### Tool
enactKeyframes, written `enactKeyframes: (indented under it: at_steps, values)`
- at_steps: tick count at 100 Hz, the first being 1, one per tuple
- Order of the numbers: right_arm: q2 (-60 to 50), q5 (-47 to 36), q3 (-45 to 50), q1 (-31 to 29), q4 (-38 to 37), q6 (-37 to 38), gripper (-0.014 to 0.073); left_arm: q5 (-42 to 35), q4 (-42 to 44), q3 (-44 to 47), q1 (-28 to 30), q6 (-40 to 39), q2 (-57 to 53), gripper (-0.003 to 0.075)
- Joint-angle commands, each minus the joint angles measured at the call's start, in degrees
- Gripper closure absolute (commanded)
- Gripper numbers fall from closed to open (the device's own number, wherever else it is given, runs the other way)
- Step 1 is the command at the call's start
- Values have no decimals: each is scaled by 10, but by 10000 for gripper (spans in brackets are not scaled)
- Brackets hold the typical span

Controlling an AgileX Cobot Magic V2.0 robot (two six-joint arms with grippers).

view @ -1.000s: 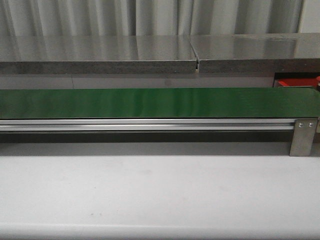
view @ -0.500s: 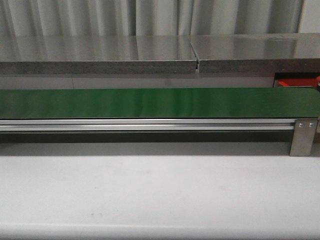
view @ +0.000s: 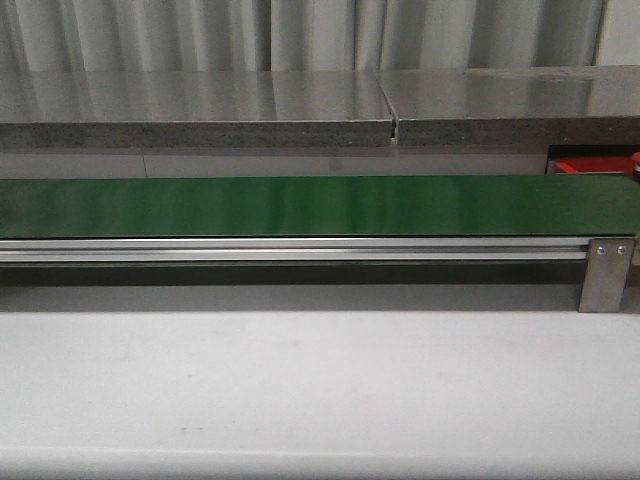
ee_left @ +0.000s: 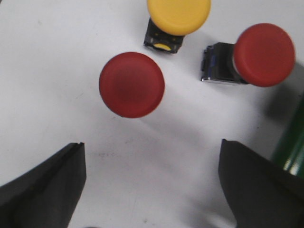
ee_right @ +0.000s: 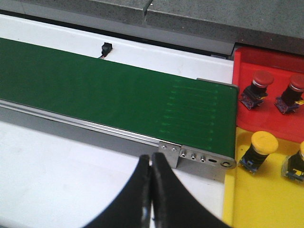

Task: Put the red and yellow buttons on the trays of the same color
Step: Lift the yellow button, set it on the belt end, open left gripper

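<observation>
In the left wrist view my left gripper (ee_left: 152,147) is open over the white table, nothing between its fingers. Just beyond it stands a red button (ee_left: 131,84) seen from above. A second red button (ee_left: 256,56) stands upright, and a yellow button (ee_left: 176,19) sits at the frame edge. In the right wrist view my right gripper (ee_right: 152,161) is shut and empty above the table near the belt's end. Beyond it, a red tray (ee_right: 247,71) holds two red buttons (ee_right: 259,85), and a yellow tray (ee_right: 232,204) holds two yellow buttons (ee_right: 260,149).
A green conveyor belt (view: 320,205) with an aluminium rail (view: 300,250) runs across the table; its end bracket (ee_right: 197,159) borders the trays. A grey stone shelf (view: 200,110) stands behind it. A small black sensor (ee_right: 105,48) sits by the belt's far side.
</observation>
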Motion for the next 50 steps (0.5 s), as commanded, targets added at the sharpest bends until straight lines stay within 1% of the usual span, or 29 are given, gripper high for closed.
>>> enactKeyframes:
  at_steps: [1,33,50]
  values:
    - [0,-36,-12,1,9,-5,669,-34,-4,-19,1,-5,-15,153]
    - [0,-37,-12,1,9,-5,669,-131,-3,-19,1,-5,21,153]
    - [0,-36,-12,1,9,-5,669,-153,-3,-19,1,-5,34,153]
